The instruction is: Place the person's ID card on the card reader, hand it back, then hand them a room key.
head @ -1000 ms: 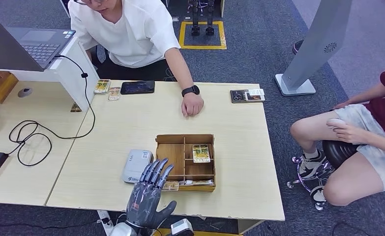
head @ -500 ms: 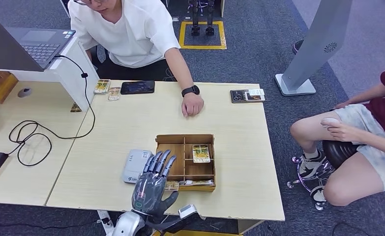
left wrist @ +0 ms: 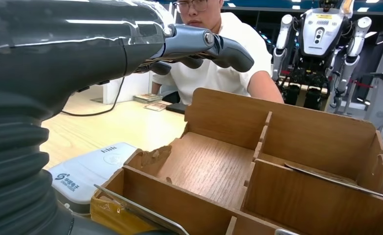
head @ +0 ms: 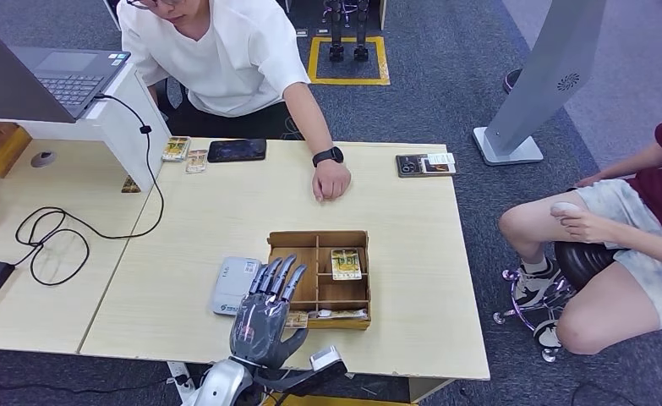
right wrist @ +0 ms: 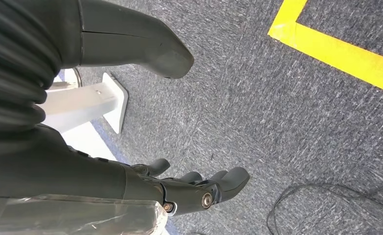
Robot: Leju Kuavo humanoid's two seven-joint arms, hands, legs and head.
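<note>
While left hand hovers, wooden box has card in rear-right compt.

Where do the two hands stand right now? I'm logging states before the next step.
Left hand: open, fingers spread over the wooden box, holding nothing.
Right hand: open, hanging above the carpet, holding nothing.

The pale wooden worktop carries a wooden divided box, a white card reader just beside it, a dark phone, loose cards (far edge), and a coiled black cable.
</note>
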